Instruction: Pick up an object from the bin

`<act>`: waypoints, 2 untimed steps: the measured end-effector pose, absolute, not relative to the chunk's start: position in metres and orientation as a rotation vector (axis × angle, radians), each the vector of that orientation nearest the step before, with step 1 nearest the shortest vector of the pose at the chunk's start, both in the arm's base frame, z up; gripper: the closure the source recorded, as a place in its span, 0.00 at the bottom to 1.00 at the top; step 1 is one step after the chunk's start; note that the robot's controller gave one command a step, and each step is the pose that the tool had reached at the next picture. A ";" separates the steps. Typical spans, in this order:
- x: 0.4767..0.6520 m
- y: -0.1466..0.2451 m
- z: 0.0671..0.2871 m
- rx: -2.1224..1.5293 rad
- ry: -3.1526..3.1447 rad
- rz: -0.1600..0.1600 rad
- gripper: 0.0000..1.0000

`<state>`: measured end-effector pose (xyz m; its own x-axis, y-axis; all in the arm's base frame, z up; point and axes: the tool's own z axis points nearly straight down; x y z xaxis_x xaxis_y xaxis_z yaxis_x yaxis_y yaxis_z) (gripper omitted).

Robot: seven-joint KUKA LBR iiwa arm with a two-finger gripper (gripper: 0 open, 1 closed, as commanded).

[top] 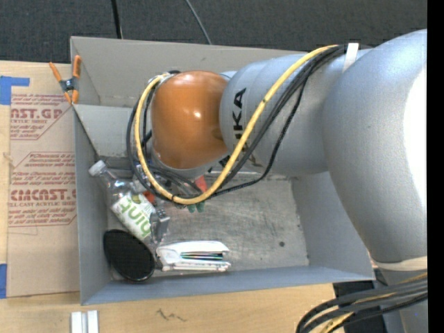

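Observation:
My gripper [157, 217] reaches down under the arm's orange cover at the bin's left side, and most of it is hidden. It sits right against a clear plastic bottle [127, 208] with a green and white label, which lies tilted with its cap toward the upper left. Whether it touches the bottle I cannot tell. A black oval object [128, 255] lies just below, in the front left corner. To its right lies a flat white packet [194, 254] with a dark stripe. A small red thing [201, 183] peeks out beneath the cover.
The big silver arm comes in from the right and covers the bin's back and right parts. Yellow and black cables loop round the orange cover. Bare bin floor shows in the middle and toward the right front.

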<state>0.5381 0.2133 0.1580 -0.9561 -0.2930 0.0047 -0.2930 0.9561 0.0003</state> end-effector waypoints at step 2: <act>0.569 0.211 0.125 1.044 -2.969 0.001 1.00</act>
<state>0.5692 0.2115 0.1247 -0.7800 -0.6258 -0.0047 -0.6258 0.7800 -0.0026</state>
